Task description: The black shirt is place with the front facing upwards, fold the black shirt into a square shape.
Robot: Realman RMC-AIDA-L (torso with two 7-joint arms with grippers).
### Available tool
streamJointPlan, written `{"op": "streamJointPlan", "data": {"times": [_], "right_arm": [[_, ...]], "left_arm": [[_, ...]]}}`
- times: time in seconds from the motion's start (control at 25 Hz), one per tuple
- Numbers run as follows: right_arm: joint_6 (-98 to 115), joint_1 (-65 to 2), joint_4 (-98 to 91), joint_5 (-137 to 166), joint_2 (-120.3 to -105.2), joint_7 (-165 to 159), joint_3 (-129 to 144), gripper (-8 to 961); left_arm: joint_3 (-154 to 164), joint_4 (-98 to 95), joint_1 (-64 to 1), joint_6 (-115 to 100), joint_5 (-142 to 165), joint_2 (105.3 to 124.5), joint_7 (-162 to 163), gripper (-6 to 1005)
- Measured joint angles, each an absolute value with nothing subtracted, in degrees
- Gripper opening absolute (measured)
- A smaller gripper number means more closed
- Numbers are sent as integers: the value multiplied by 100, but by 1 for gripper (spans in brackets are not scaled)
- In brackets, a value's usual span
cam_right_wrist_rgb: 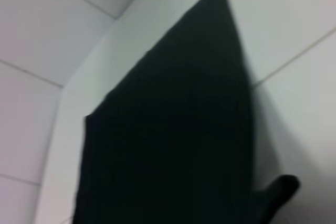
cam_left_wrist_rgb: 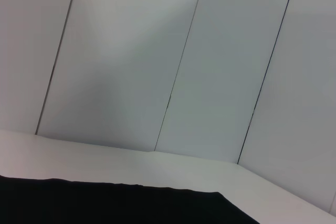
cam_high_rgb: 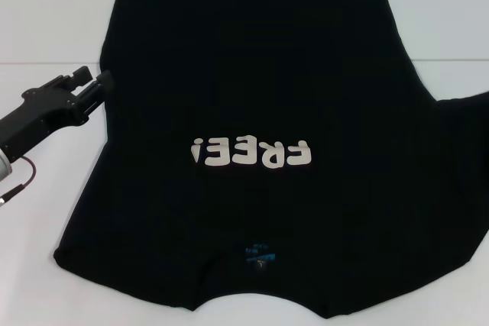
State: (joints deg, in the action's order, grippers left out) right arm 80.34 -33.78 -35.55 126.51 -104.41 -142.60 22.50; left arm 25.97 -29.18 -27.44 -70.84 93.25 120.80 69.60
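Black shirt (cam_high_rgb: pixel 252 82) with off-white lettering (cam_high_rgb: pixel 252 153), blue label (cam_high_rgb: pixel 258 256)

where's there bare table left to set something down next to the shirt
Bare table lies left of the shirt, below the left gripper, plus a strip at far right above the sleeve. The shirt covers the middle.

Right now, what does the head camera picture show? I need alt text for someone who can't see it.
A black shirt lies spread flat on a white table, front up, its off-white "FREE!" lettering upside down and a small blue neck label at the near edge. The left gripper hovers beside the shirt's left edge; no right arm appears.
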Motion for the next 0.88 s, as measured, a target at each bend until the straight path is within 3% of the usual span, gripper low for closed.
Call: {"op": "streamJointPlan", "data": {"times": [0.88], "right_arm": [[7565, -4544, -2614, 12630, -10960, -14291, 2908, 12]], "left_arm": [[2550, -2910, -2641, -7011, 9272, 12097, 6804, 466]]}}
